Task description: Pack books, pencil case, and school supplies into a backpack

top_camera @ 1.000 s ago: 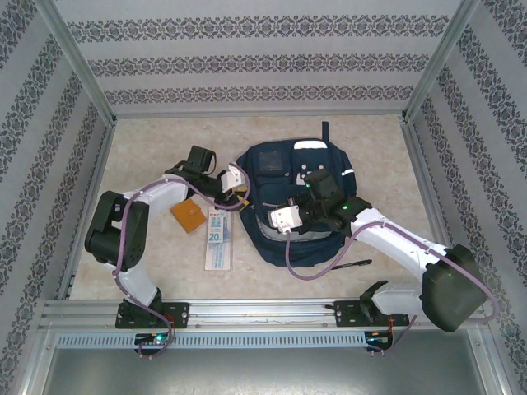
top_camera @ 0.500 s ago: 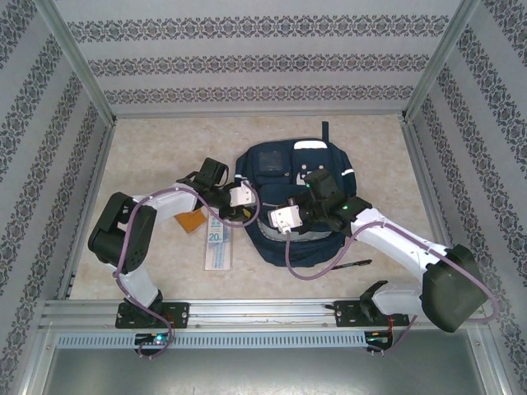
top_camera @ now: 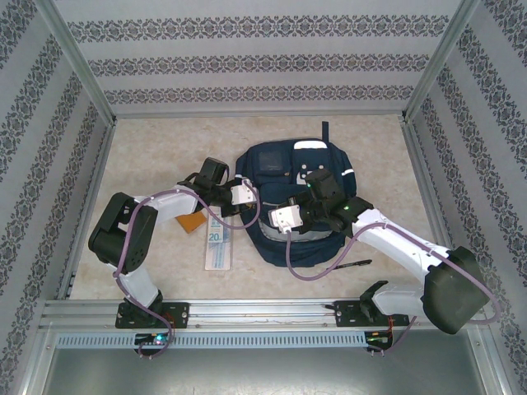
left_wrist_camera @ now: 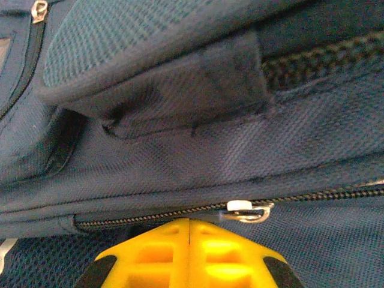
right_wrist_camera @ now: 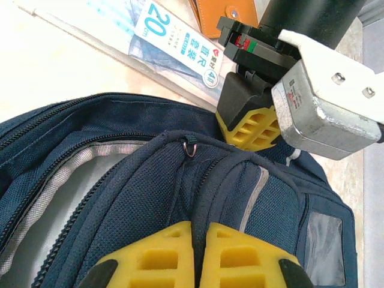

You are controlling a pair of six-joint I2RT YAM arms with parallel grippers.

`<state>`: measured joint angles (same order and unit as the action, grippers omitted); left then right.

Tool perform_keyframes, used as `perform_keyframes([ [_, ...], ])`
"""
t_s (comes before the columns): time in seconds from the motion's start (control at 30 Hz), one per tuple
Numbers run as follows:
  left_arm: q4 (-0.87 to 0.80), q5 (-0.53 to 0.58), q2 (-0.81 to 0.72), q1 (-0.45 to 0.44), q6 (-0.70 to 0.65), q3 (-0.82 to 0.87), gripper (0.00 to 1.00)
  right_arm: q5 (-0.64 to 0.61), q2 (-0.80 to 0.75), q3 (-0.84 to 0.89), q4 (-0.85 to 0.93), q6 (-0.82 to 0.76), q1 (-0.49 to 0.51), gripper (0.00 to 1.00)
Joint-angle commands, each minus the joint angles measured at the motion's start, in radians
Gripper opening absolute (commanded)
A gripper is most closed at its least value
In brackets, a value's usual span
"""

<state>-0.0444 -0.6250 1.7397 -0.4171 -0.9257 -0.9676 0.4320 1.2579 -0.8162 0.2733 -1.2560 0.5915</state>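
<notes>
The navy backpack (top_camera: 300, 185) lies flat mid-table, its main zipper partly open onto grey lining (right_wrist_camera: 54, 180). My right gripper (right_wrist_camera: 200, 227) is shut on a ridge of the backpack's fabric (right_wrist_camera: 201, 180) near its lower left. My left gripper (left_wrist_camera: 189, 223) is shut, its tips against the side zipper just left of the metal zipper pull (left_wrist_camera: 247, 210); nothing shows between them. Its yellow fingers (right_wrist_camera: 249, 129) also appear in the right wrist view. The translucent pack of rulers and the orange square (top_camera: 192, 221) lie left of the backpack. The black pen (top_camera: 356, 264) lies at its lower right. The booklet is out of view.
Patterned walls and metal frame posts (top_camera: 82, 74) close in the table on three sides. A rail (top_camera: 263, 311) runs along the near edge. Bare table (top_camera: 165, 156) lies at the back left and behind the backpack.
My left gripper has swung right and nearer, a short way along the backpack's left edge, then held still. The right gripper keeps its hold in place.
</notes>
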Motion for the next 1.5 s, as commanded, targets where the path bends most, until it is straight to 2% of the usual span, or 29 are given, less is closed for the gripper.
perform_keyframes([
  [0.0,-0.01,-0.081,-0.003,0.004,-0.074,0.002,0.0,0.033,-0.022,-0.002,-0.034,0.0,0.007,0.0],
  [0.17,-0.003,-0.098,-0.016,0.032,-0.101,0.004,0.0,0.021,-0.029,0.006,-0.033,-0.008,0.006,0.0],
  [0.2,-0.008,-0.103,-0.021,0.037,-0.101,0.005,0.05,0.019,-0.03,0.006,-0.033,-0.01,0.006,0.0],
  [0.23,-0.015,-0.107,-0.026,0.038,-0.109,0.007,0.17,0.019,-0.029,0.006,-0.033,-0.01,0.005,0.0],
  [0.3,-0.015,-0.109,-0.035,0.04,-0.118,0.021,0.47,0.02,-0.029,0.004,-0.033,-0.009,0.005,0.0],
  [0.33,-0.012,-0.118,-0.038,0.038,-0.122,0.029,0.52,0.022,-0.028,0.003,-0.035,-0.01,0.004,0.0],
  [0.4,0.003,-0.135,-0.042,0.037,-0.13,0.043,0.54,0.025,-0.023,0.0,-0.037,-0.01,0.007,0.0],
  [0.6,0.112,-0.185,-0.019,0.029,-0.094,0.072,0.51,0.036,-0.023,-0.006,-0.037,0.0,0.01,0.0],
  [0.87,0.123,-0.156,-0.007,-0.003,-0.079,0.066,0.5,0.03,-0.022,-0.007,-0.035,0.001,0.009,0.0],
  [1.07,0.183,-0.163,-0.053,-0.026,0.051,0.114,0.54,0.021,-0.019,-0.009,-0.035,-0.002,0.006,0.0],
  [1.17,0.297,-0.114,-0.057,-0.044,0.095,0.168,0.55,0.019,-0.019,-0.008,-0.039,-0.003,0.006,0.0],
  [1.23,0.38,-0.072,-0.036,-0.05,0.155,0.181,0.51,0.019,-0.017,-0.011,-0.039,0.002,0.007,0.0],
  [1.37,0.461,-0.005,-0.003,-0.052,0.241,0.184,0.35,0.021,-0.02,-0.017,-0.03,0.007,0.008,0.0],
  [1.47,0.518,-0.007,-0.021,-0.051,0.233,0.219,0.12,0.021,-0.026,-0.01,-0.025,0.007,0.008,0.0],
])
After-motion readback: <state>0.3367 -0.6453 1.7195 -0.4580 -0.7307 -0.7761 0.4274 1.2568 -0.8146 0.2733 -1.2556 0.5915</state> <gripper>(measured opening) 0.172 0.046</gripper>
